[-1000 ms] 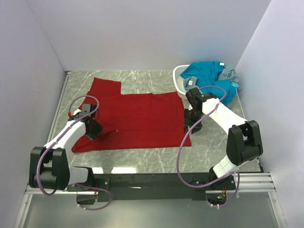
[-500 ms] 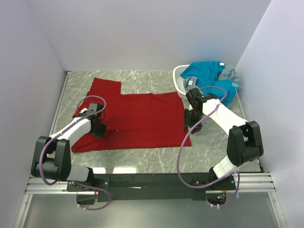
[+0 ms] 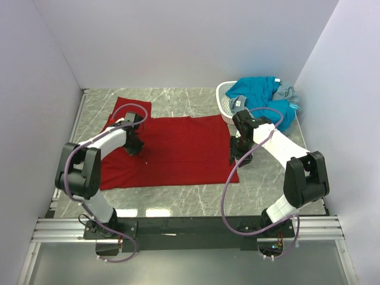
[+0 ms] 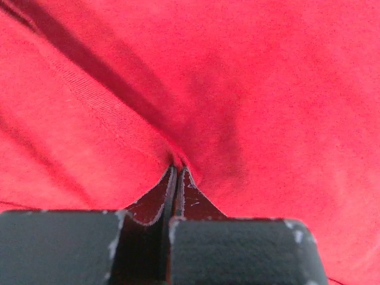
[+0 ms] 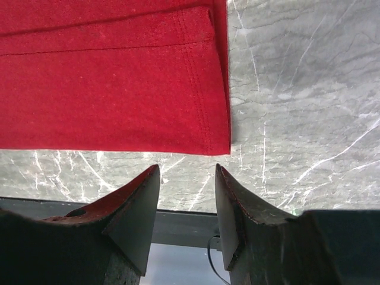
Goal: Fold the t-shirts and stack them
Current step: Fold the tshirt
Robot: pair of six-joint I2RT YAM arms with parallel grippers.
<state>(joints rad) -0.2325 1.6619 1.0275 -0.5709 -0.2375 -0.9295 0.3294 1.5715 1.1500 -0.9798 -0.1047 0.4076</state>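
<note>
A dark red t-shirt [image 3: 178,148] lies spread flat on the marble table. My left gripper [image 3: 136,148] is down on its left part, shut on a small pinched ridge of the red cloth [image 4: 178,155], its jaws pressed together. My right gripper [image 3: 237,159] hovers open at the shirt's near right corner [image 5: 219,139], nothing between its fingers. Teal-blue and grey t-shirts [image 3: 264,98] are heaped at the back right, spilling over a basket.
A white perforated basket [image 3: 224,102] stands at the back right under the heap of shirts. Grey walls close in the left, back and right sides. The black mounting rail [image 3: 190,225] runs along the near edge.
My left gripper has moved forward and to the right, across the red shirt, and has shut on a pinch of its cloth. The right arm has stayed still.
</note>
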